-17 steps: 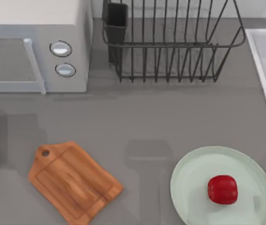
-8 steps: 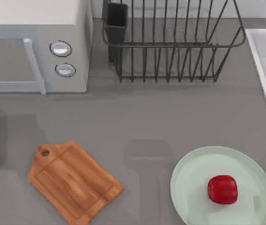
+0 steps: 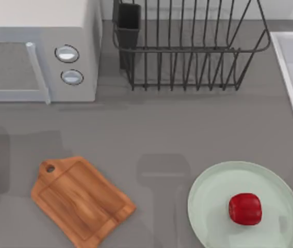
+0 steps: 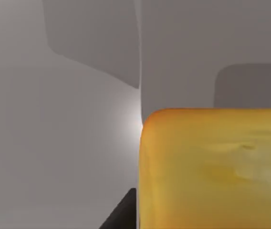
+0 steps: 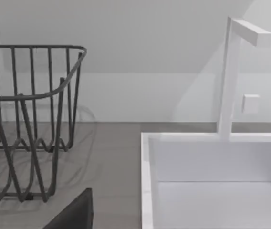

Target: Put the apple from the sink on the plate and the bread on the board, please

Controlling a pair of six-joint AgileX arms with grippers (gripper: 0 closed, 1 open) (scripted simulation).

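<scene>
The golden-yellow bread (image 4: 212,167) looms very close in the left wrist view, in front of pale grey walls, with my left gripper (image 4: 126,212) shut on it. On the pale green plate (image 3: 208,206) at the front right lies the red apple (image 3: 245,208). The brown board (image 3: 79,199) lies bare at the front left. The white-rimmed sink (image 3: 291,67) runs along the right edge, and its basin (image 5: 212,191) also faces the right wrist camera. A dark part of my right gripper (image 5: 73,214) shows near it, holding nothing that I can see.
A white microwave (image 3: 38,51) stands at the back left. A black wire dish rack (image 3: 188,46) with a dark cup holder stands at the back middle. A white faucet (image 5: 231,76) rises behind the sink. Grey counter lies between board and plate.
A dark bit of my left arm at the top view's left edge has slid out of view, and its shadow has shifted. Apple, plate and board have not moved.
</scene>
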